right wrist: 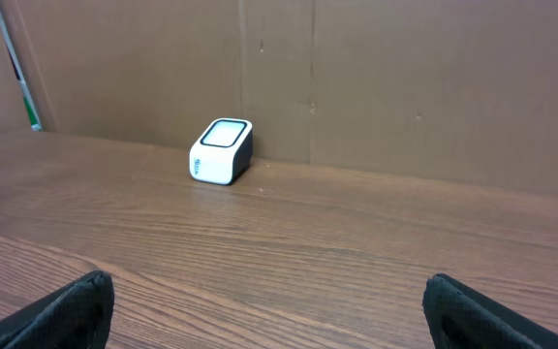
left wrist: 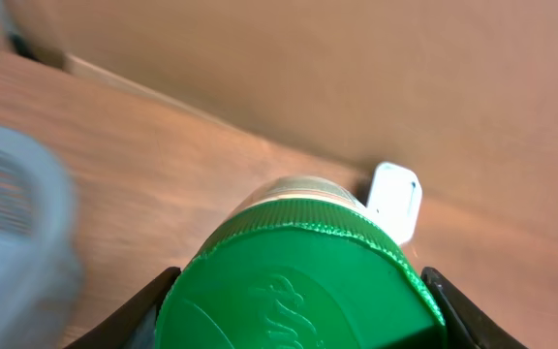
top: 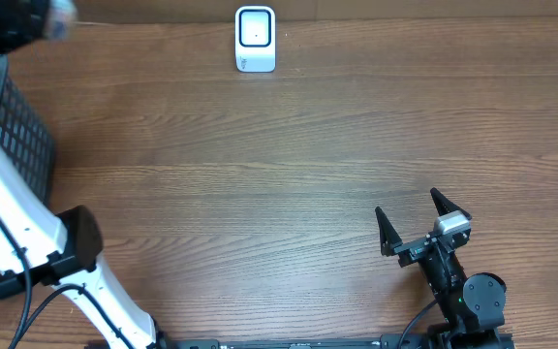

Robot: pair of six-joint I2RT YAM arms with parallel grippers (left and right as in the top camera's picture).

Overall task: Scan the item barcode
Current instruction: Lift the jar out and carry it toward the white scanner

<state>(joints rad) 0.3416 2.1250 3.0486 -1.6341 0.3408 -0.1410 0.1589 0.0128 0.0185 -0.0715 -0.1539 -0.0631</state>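
The left fingers are partly closed around a green-lidded jar, one finger on each side of its ridged screw lid. The jar appears lifted clear of the desk. Only the lid and a pale band of the jar below it show, and no barcode is visible. Just left of these fingers is a blurred mesh basket. Ahead and slightly right, well apart from the jar, a small white barcode scanner sits on the wooden desk against a brown back wall, its window facing upward.

The right fingers are spread wide and hold nothing, with the scanner far ahead of them.

The step in hand looks like carrying the jar to the scanner. The next move likely calls for bringing the jar over the scanner window, then turning it until the barcode faces the window.
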